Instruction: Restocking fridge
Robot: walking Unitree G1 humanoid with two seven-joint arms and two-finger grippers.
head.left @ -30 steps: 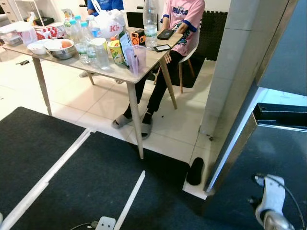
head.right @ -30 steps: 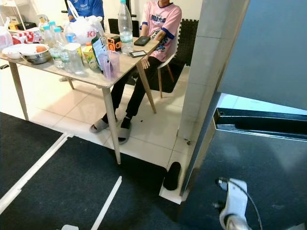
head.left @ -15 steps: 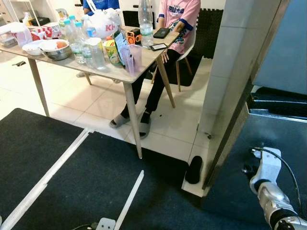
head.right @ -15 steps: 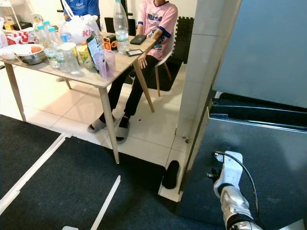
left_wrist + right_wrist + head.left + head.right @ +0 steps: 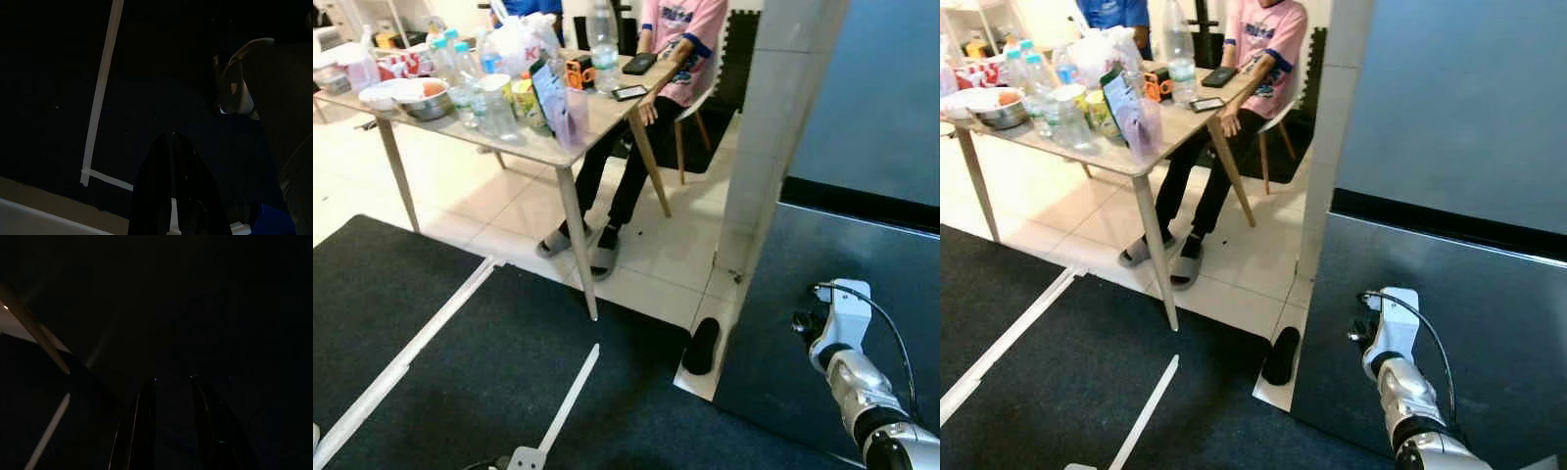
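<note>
The dark grey fridge [image 5: 862, 127] fills the right side, and its lower door [image 5: 1489, 323] lies flush under the upper one. My right arm [image 5: 847, 377] reaches forward with its white wrist [image 5: 1393, 311] against that lower door. In the right wrist view my right gripper [image 5: 172, 380] faces the dark door surface, its fingers a little apart with nothing between them. My left gripper [image 5: 171, 137] hangs over the dark mat with its fingers together. Water bottles [image 5: 460, 78] and other drinks stand on the wooden table [image 5: 597, 122] at the left.
A person in a pink shirt [image 5: 680, 39] sits at the table's far end, feet in sandals [image 5: 573, 250]. A black slipper [image 5: 700, 345] lies on the tiles by the fridge corner. A white tiled pillar [image 5: 773, 137] stands beside the fridge. White tape lines [image 5: 421, 338] cross the dark mat.
The lower fridge door, ajar a second ago with a dark gap above it, now sits closed. My right arm has risen and pushed forward against it. The camera has shifted.
</note>
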